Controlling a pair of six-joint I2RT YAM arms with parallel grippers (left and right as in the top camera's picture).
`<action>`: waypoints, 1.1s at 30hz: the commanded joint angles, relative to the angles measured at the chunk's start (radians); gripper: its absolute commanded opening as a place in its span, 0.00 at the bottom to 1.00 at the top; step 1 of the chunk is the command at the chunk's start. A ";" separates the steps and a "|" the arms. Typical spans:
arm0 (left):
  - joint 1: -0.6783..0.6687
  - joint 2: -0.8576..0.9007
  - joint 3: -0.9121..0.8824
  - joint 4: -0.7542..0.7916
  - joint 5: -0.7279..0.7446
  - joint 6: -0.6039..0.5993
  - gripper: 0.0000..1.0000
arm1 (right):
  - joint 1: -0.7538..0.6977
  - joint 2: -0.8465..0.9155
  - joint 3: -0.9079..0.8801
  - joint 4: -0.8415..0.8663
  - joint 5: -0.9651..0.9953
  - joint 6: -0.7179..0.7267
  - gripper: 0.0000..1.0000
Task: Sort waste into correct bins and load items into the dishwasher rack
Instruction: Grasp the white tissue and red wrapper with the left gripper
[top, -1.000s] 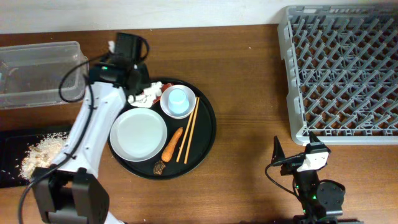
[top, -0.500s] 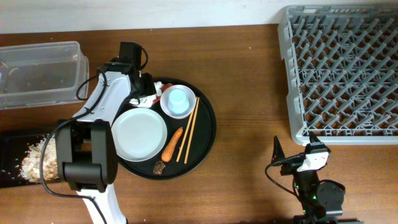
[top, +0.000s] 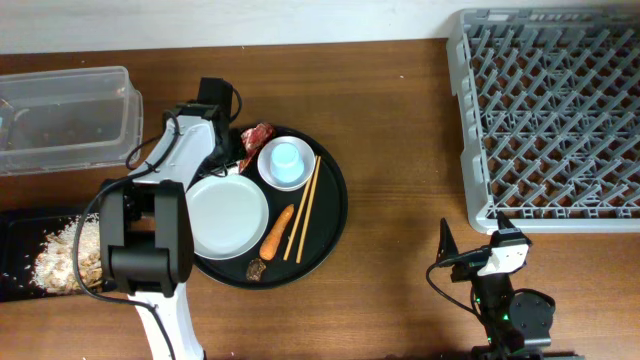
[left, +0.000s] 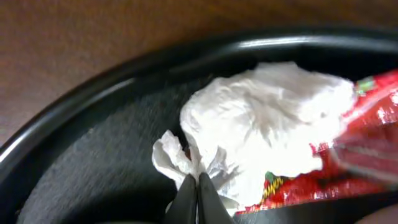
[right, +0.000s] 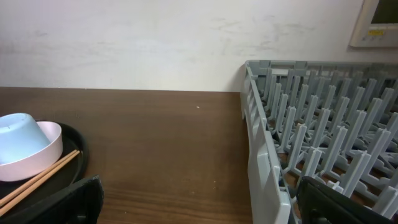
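On the round tray (left: 87, 168), the left gripper (left: 196, 194) has closed tight against the tissue (left: 261, 118).

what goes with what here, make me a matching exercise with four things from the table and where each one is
Things:
1. crumpled white tissue
2. small light-blue cup
3. orange carrot
4. rice and beige food scraps

Places:
a. in the shallow black rectangular tray
b. between the round white plate and the thin wooden chopsticks
c. nipped at its edge by the shut left pincer
d. inside the small white bowl

Pairs: 1-c, 2-d, 3-b, 4-a
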 joint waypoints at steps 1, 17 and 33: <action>0.001 -0.065 0.085 -0.043 -0.009 -0.001 0.01 | -0.006 -0.006 -0.016 0.003 0.009 -0.006 0.98; 0.035 -0.295 0.129 -0.108 -0.055 -0.001 0.01 | -0.006 -0.006 -0.016 0.003 0.009 -0.006 0.98; 0.406 -0.129 0.173 0.547 -0.182 0.231 0.15 | -0.006 -0.006 -0.016 0.003 0.009 -0.006 0.98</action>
